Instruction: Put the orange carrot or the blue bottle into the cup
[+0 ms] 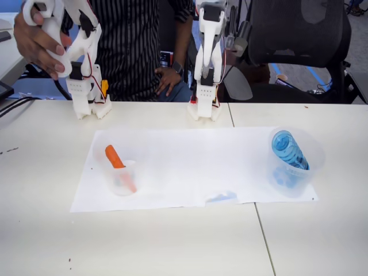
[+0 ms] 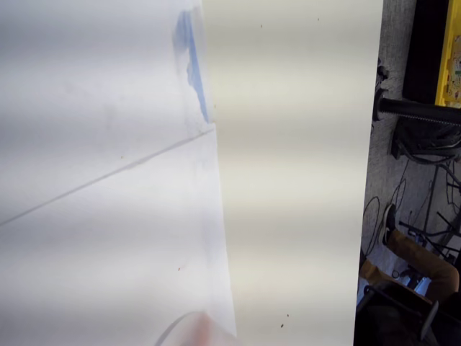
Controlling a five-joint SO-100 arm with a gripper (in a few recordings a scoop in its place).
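Fixed view has the orange carrot (image 1: pixel 114 156) sitting tilted inside a clear cup (image 1: pixel 119 172) on the left side of the white paper sheet (image 1: pixel 184 164), its top end poking up over the rim toward the back-left. Over on the right end of the sheet, the blue bottle (image 1: pixel 289 150) is leaning inside another clear cup (image 1: pixel 294 163), neck end down near the bottom, the other end up by the rim. So both things are already in cups, well apart from each other. I can't make out a green mark in either one from here.

There's a small blue smudge (image 1: pixel 222 197) on the front edge of the paper, roughly between the two cups. It also shows in the wrist view (image 2: pixel 190 65) along the paper's edge, with a bit of a clear cup rim (image 2: pixel 189 326) at the bottom of that picture.

The paper lies across two white counter tops (image 1: pixel 46 190) pushed together, with a seam running between them.

The robot arm (image 1: pixel 208 63) stands white and upright at the back middle of the counter, its upper part cut off by the top of the picture. Whether the jaws are released or clenched, I can't tell.

Behind the counter a person in a striped shirt (image 1: pixel 133 40) is sitting, next to a black office chair (image 1: pixel 296 34).
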